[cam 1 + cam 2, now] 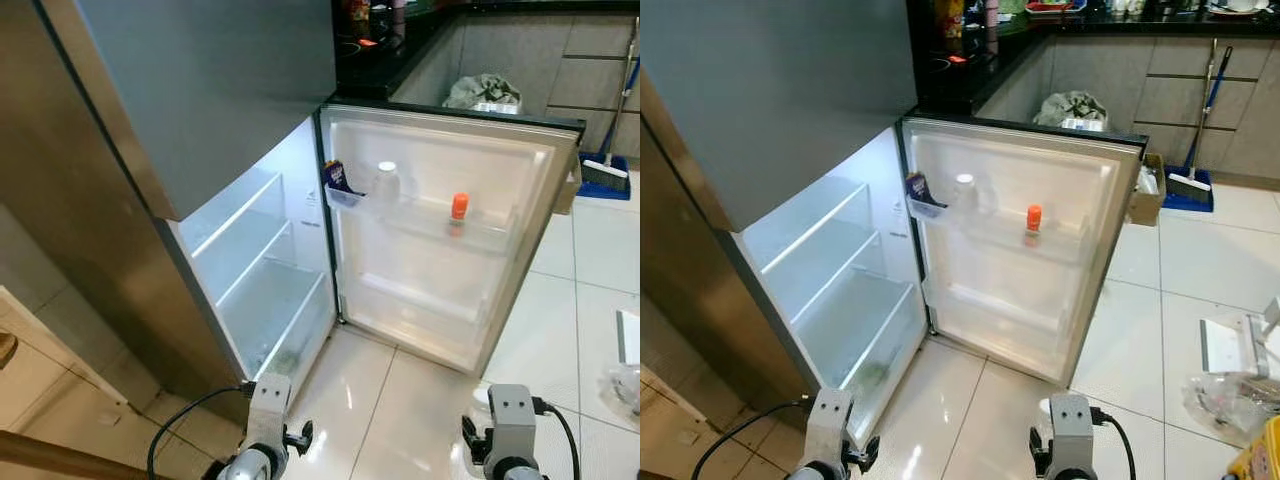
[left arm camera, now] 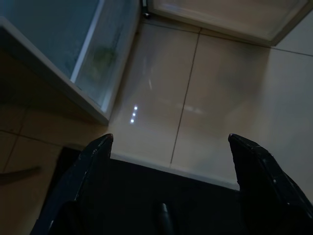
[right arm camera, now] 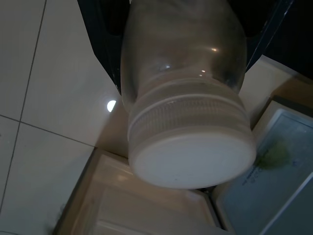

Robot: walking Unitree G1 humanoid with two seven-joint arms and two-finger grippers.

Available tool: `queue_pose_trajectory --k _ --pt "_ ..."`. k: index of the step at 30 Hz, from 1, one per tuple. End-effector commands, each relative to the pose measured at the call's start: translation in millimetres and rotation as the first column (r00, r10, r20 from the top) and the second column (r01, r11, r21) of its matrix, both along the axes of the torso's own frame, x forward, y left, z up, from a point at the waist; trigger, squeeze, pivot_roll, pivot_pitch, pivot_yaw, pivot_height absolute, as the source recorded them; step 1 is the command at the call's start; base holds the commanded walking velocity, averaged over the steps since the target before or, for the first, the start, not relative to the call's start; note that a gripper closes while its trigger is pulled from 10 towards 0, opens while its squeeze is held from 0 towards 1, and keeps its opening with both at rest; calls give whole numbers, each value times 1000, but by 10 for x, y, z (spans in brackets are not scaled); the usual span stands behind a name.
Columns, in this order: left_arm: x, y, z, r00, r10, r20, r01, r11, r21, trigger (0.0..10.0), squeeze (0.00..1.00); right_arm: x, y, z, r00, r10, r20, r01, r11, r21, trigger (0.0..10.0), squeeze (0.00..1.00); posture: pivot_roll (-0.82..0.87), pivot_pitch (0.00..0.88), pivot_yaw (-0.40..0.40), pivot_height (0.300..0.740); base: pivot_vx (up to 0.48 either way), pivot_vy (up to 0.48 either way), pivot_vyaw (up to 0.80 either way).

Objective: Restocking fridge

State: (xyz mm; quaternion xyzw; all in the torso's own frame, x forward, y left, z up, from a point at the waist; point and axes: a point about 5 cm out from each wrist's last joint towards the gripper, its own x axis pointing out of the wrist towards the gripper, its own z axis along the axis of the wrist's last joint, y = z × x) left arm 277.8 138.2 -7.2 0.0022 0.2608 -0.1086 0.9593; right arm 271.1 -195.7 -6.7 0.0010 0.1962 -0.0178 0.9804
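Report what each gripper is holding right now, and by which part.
The right gripper holds a clear jar with a white lid, gripped around its body, lid pointing away from the wrist. The left gripper is open and holds nothing.

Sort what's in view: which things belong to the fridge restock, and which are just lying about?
Job: open fridge door; door shelf with orange-capped bottle and white-capped bottle; white-lidded jar in right gripper.

Lying about: broom, plastic bag, cardboard box.

A white-walled open steel fridge (image 1: 262, 262), centre frame, holds an orange-capped clear bottle (image 1: 458, 213); a blue dustpan (image 1: 603, 176) sits upper right.
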Motion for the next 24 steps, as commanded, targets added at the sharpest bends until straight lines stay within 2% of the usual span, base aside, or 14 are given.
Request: queue_pose_trajectory --k 1,12,24 --pt "-50 -35 -62 1000 4 -29 -5 1000 -10 10000 0 -57 -2 -41 1000 0 -14 0 1000 -4 10000 0 -119 106 82 740 0 0 0" --pt "-49 -64 -64 1000 1 -29 -2 999 -35 10000 0 -105 -11 -71 1000 3 -28 -3 1000 5 10000 0 -125 91 79 740 25 0 0" --pt "-22 -75 -45 1000 -16 -18 15 999 -34 10000 0 -118 -70 -73 999 -43 -33 43 999 5 10000 0 -129 81 85 740 290 0 -43"
